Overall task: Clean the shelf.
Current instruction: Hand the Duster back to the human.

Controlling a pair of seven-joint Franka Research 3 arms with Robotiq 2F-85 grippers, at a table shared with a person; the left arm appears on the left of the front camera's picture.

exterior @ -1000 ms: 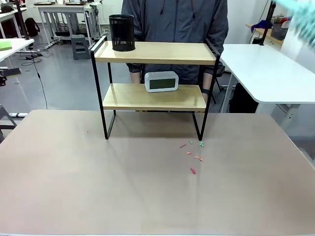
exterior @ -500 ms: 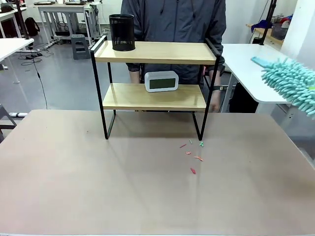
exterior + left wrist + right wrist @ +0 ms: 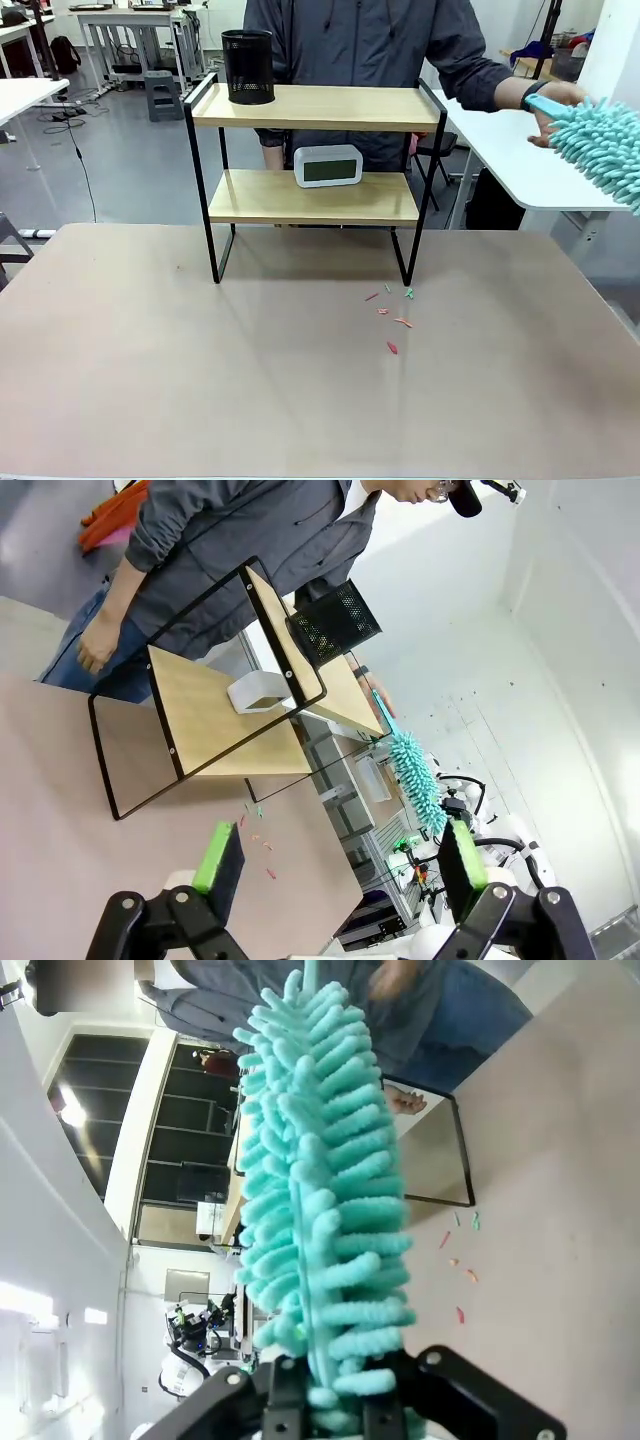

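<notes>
The shelf (image 3: 310,108) stands at the table's far middle, two light boards in a black frame. A black mesh cup (image 3: 247,66) sits on its top board and a white clock (image 3: 327,166) on the lower one. My right gripper (image 3: 320,1400) is shut on the fluffy end of a teal duster (image 3: 320,1190). In the front view the duster (image 3: 600,150) hangs at the right edge, well right of the shelf. The person's hand (image 3: 558,100) touches its far tip. My left gripper (image 3: 340,865) is open and holds nothing, looking at the shelf (image 3: 225,710) from afar.
Small red and green scraps (image 3: 392,318) lie on the tan table (image 3: 200,380) in front of the shelf's right leg. The person stands behind the shelf. A white table (image 3: 540,150) is at the back right.
The duster has come down from the top right corner and now sits at the right edge. The person's arm has reached out rightward to its tip.
</notes>
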